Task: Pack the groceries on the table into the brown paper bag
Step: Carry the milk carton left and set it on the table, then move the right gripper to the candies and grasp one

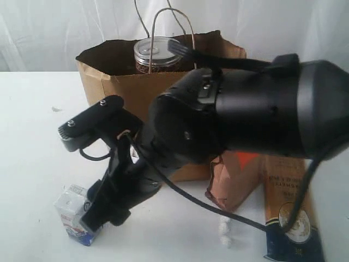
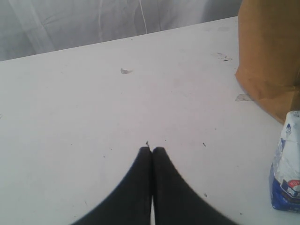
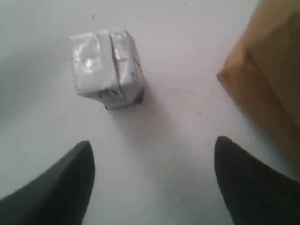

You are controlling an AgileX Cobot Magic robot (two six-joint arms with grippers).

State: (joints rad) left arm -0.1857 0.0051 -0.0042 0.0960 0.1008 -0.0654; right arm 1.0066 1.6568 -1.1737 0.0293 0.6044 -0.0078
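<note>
The small white-blue carton point(image 1: 73, 218) stands on the white table point(image 1: 27, 136) at the front left. My right gripper point(image 1: 103, 218) reaches across and hangs open just beside it. In the right wrist view the carton point(image 3: 107, 63) lies ahead of the open gripper point(image 3: 153, 143), with nothing between the fingers. The brown paper bag point(image 1: 125, 87) stands behind, with the clear jar point(image 1: 158, 54) upright inside it. The brown-orange pouch point(image 1: 234, 180) and the spaghetti pack point(image 1: 289, 207) lean at the bag's right. My left gripper point(image 2: 153, 149) is shut and empty over bare table. The can and the yellow bottle are out of view.
The right arm's bulky black body point(image 1: 256, 109) hides much of the bag's front. The bag's cord handles point(image 1: 174, 22) stick up at the back. A small white scrap point(image 1: 224, 229) lies by the pouch. In the left wrist view the bag point(image 2: 269, 56) and carton point(image 2: 287, 173) sit off to one side.
</note>
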